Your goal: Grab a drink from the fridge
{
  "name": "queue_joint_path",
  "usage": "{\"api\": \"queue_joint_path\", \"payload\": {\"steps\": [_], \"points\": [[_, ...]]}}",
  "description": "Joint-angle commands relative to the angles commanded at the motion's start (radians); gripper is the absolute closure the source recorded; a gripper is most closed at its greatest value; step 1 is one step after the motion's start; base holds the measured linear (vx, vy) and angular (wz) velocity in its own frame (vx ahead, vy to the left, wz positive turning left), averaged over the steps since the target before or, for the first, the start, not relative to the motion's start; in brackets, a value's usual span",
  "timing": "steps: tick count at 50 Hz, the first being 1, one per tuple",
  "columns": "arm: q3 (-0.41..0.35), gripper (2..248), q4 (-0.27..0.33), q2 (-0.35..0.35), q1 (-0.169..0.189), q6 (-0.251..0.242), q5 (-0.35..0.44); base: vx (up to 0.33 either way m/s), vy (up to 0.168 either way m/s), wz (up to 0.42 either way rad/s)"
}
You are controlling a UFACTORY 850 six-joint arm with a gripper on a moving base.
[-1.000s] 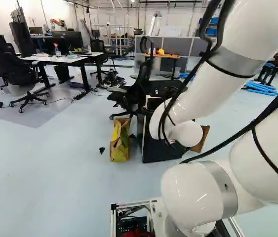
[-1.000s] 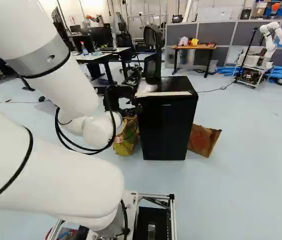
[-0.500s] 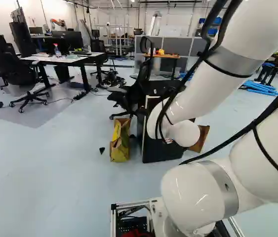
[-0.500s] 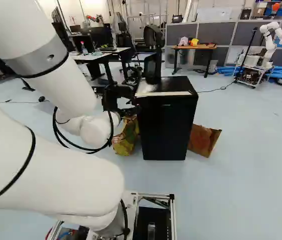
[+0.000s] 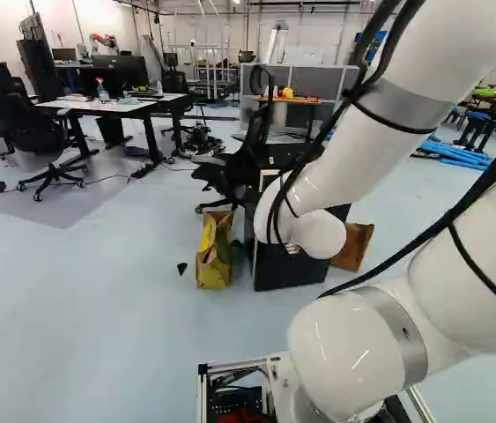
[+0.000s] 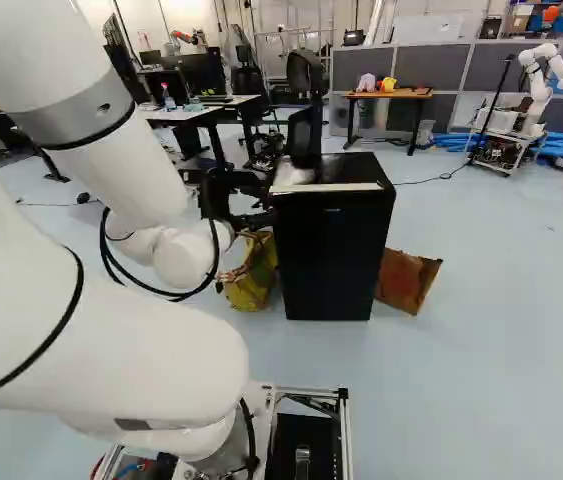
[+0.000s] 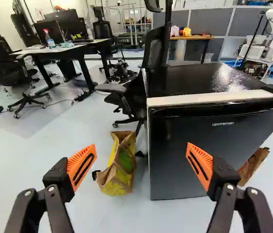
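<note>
The white arm [image 5: 353, 145] is angling down and reaching ahead, its rounded wrist [image 5: 320, 233] hiding most of the black gripper [image 5: 292, 249] in the left base view, while the two fingers [image 7: 219, 180] are standing wide apart, their orange pads [image 7: 82, 159] slanting inward toward the tips.

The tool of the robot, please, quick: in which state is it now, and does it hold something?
Tool: open, its orange pads well apart, holding nothing; the black mini fridge ahead is not gripped.
</note>
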State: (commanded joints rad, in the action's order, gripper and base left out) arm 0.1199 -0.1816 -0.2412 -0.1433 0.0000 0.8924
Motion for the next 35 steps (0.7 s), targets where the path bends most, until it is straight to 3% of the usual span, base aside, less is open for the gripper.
{"api": "queue_joint_path", "payload": {"steps": [35], "points": [[0.085,3,-0.234,0.100,-0.132,0.000,0.035,0.000,0.000,0.000]]}}
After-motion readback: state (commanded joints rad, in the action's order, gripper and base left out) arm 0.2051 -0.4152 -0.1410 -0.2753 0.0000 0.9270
